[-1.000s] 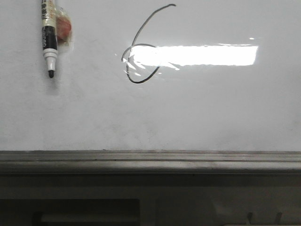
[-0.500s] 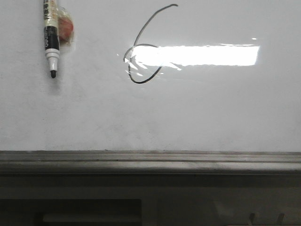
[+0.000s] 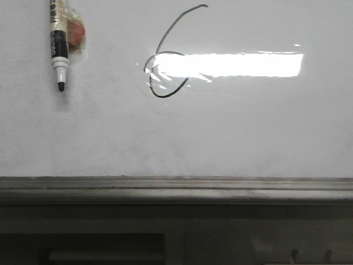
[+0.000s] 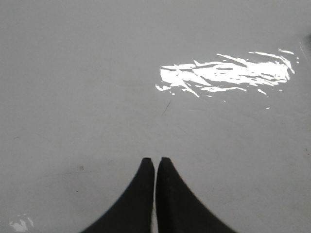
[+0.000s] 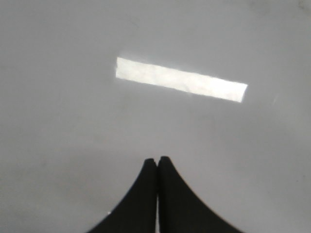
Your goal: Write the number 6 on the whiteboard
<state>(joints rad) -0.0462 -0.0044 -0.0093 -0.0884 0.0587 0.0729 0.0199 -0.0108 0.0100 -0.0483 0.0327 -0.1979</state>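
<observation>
Showing the whiteboard from the front, a glossy white surface with faint grey smudges and a grey metal ledge along its lower edge. The number 6 stands near the top edge, left of the middle: a thin black line whose long curved upper stroke descends to a small round loop. A bright rectangular light reflection lies across the loop's right side and extends toward the right edge. Near the top left corner, a marker pen with a white-and-black barrel points its black tip downward, well apart from the drawn figure; a small reddish object wrapped in clear tape sits just beside the barrel. What holds the pen cannot be told. In the left wrist view, the left gripper faces a plain white surface, its dark fingers drawn together with only a hairline gap, nothing between them. In the right wrist view, the right gripper likewise has its fingers pressed together and empty, before a white surface bearing a bright bar of reflected light.
</observation>
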